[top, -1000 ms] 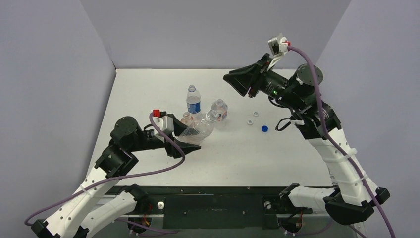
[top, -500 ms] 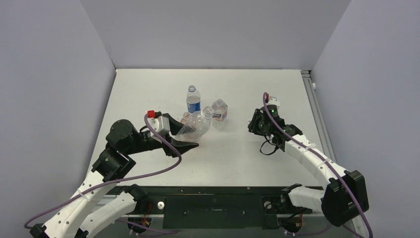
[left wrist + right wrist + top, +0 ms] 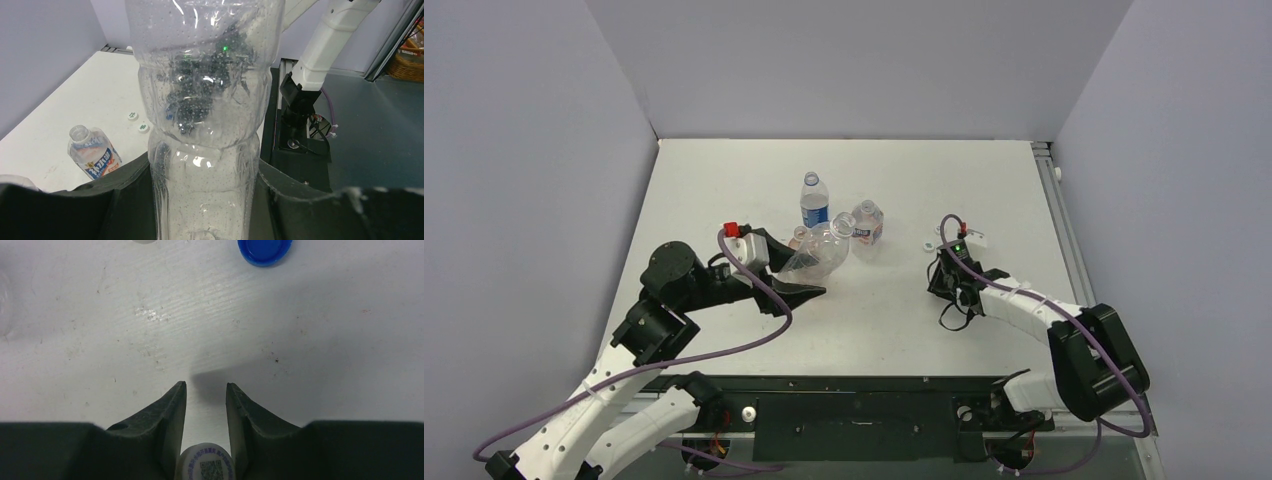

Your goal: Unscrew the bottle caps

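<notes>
Four caps off: two white caps (image 3: 132, 116) and the blue cap (image 3: 265, 249) lie right of centre on your worktop (image 3: 724, 180). Your right pincer (image 3: 205, 387) opens around the fourth cap (image 3: 205, 464); your left pincer (image 3: 204, 200) grips the plain bottle (image 3: 200, 100), centre-left. Only set-down seems left.

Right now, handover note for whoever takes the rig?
Left gripper: shut on plain bottle, tilted.
Right gripper: low at table, opening around white cap.
On table: blue cap, two loose white caps.
Short bottle stands open.
Left: set cap and bottle down; check Pepsi bottle and orange bottle, cap state unclear from here.
</notes>
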Controlling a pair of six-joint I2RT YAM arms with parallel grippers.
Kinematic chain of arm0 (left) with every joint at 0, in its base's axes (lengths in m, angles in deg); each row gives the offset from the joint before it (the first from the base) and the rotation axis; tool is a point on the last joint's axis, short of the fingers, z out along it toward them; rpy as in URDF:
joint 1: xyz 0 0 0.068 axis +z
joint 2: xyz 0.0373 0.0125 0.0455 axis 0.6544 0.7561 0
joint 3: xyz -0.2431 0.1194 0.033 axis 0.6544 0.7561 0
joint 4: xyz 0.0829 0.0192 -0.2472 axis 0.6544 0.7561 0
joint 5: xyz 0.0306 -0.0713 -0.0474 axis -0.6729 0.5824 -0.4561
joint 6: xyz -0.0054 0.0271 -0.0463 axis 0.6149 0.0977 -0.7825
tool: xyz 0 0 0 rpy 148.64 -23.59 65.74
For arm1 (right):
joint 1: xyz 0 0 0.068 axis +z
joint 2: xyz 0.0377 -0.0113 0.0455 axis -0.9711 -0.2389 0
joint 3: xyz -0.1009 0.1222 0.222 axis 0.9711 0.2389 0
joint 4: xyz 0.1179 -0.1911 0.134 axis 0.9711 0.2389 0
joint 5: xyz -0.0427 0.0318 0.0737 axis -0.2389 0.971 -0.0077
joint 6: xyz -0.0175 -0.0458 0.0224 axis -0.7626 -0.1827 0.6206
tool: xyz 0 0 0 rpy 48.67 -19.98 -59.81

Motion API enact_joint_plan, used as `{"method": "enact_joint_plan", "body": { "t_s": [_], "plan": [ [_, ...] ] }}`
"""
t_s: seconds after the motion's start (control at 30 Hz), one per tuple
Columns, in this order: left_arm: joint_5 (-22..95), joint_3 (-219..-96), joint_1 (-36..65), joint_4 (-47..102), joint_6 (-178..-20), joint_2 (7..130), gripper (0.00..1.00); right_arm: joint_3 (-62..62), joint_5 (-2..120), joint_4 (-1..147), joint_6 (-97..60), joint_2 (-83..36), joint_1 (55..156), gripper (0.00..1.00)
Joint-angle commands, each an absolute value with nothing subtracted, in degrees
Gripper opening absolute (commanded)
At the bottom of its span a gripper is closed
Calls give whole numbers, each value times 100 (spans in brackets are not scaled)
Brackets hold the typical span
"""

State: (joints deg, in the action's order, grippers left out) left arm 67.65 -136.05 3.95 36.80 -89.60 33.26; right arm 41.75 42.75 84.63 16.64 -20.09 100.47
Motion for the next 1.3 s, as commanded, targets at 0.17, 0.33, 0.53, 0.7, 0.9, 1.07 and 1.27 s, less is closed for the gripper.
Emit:
{"method": "enact_joint_plan", "body": {
  "t_s": [0.17, 0.33, 0.53, 0.7, 0.9, 1.07, 1.27],
  "plan": [
    [6628, -13566, 440, 3335, -9025, 3332, 0, 4218, 3931, 8035, 1920, -2206, 10015, 67],
    [6631, -13561, 446, 3314, -9034, 3346, 0, 4014, 3931, 8343, 1783, -1676, 10017, 71],
    [6598, -13527, 453, 3272, -9047, 3370, 0, 3067, 4232, 9137, 1438, -604, 10017, 69],
    [6603, -13488, 465, 3176, -9130, 3422, 0, 1577, 5414, 9353, 963, 25, 10022, 71],
    [6607, -13449, 475, 3034, -9331, 3512, 0, 195, 7210, 8577, 856, 184, 10588, 80],
    [6655, -13470, 476, 3030, -9369, 3600, 0, -576, 7385, 8026, 681, -75, 11544, 81],
    [6650, -13495, 475, 3024, -9362, 3611, 0, -965, 7309, 7914, 535, -544, 12221, 82]
  ]
}}
